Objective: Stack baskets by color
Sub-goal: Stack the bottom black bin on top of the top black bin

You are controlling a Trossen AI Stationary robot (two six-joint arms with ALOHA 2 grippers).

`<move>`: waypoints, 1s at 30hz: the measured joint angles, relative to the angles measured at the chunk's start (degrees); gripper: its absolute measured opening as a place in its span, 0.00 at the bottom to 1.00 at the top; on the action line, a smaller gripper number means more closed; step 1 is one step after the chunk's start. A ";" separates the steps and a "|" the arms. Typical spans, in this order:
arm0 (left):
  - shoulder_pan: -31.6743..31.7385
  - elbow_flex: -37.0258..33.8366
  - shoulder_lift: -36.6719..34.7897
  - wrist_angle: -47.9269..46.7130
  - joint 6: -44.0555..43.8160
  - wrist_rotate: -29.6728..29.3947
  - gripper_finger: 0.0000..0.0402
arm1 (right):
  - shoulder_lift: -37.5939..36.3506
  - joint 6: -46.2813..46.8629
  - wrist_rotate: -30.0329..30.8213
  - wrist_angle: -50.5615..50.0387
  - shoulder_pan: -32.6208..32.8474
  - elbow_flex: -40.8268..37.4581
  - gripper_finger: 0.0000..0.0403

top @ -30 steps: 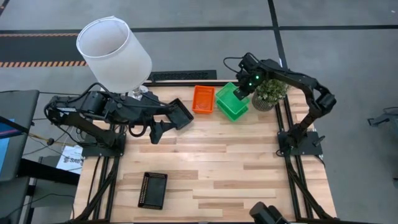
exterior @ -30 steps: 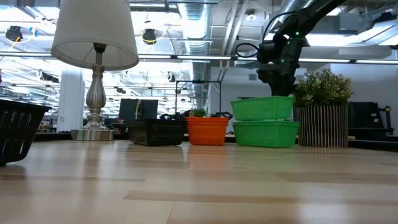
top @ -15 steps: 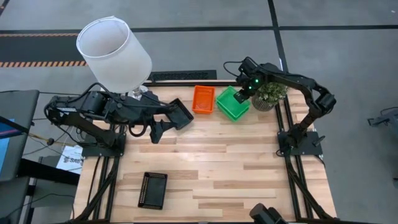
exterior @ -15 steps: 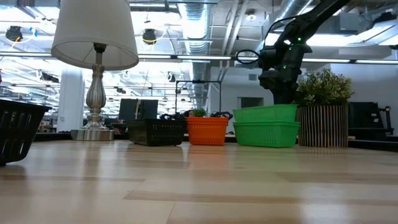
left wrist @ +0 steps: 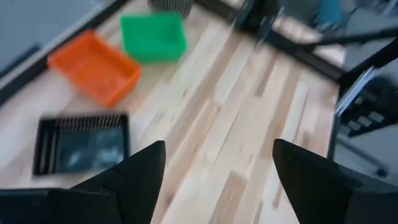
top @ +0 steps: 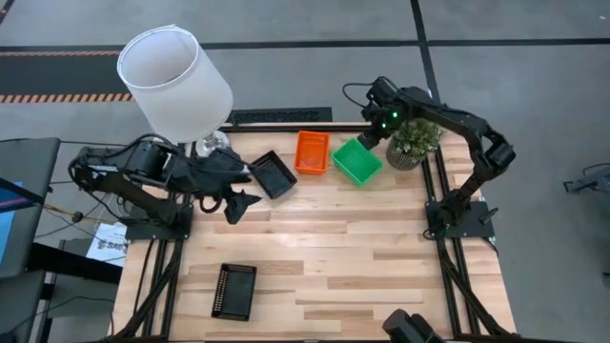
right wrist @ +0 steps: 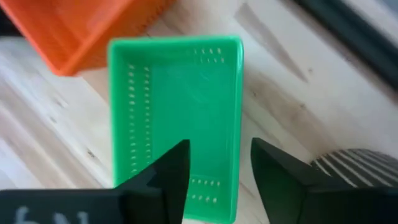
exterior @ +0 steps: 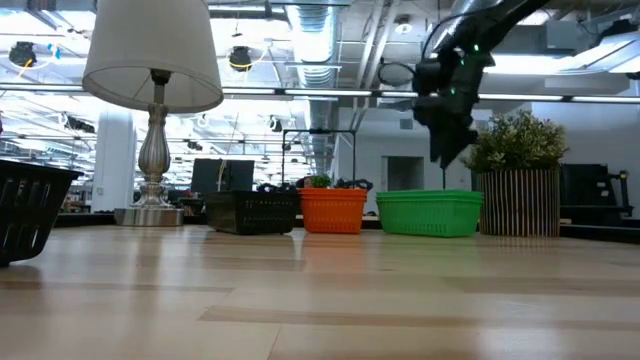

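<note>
In the high view the right gripper (top: pixel 374 132) hangs in the upper right of the frame, just above the far edge of the green baskets (top: pixel 356 161), jaws parted and holding nothing (the low view shows it clear of the green rim, with the potted plant (top: pixel 413 143) just beside). The green baskets sit nested at upper centre, next to the orange basket (top: pixel 312 152), with one black basket (top: pixel 272 174) to its left and another black basket (top: pixel 234 291) alone at lower left. The left gripper (top: pixel 240 203) is moving at centre left beside the lamp (top: pixel 173 81), jaws wide and empty.
</note>
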 joint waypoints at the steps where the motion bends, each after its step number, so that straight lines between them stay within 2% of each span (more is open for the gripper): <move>1: -0.40 -0.04 0.08 -1.76 -1.27 0.27 0.71 | 0.00 0.02 0.03 -1.28 0.29 1.72 0.48; 6: -4.80 -3.93 0.21 -9.78 -12.04 2.50 0.71 | -0.06 1.54 0.20 -8.04 2.94 10.91 0.51; 12: -14.89 -14.15 0.25 -9.96 -27.47 3.94 0.71 | -0.57 3.67 0.10 -12.33 8.96 17.78 0.49; 22: -30.20 -31.68 0.17 0.94 -49.00 7.50 0.71 | -3.59 9.90 -0.26 -12.76 22.15 18.43 0.50; 27: -35.83 -38.40 0.15 5.31 -59.52 5.41 0.71 | -3.61 13.89 -0.20 -12.70 29.23 18.43 0.50; 30: -38.47 -41.07 0.15 6.65 -65.95 3.70 0.71 | -3.61 16.63 1.88 -12.31 33.55 18.43 0.49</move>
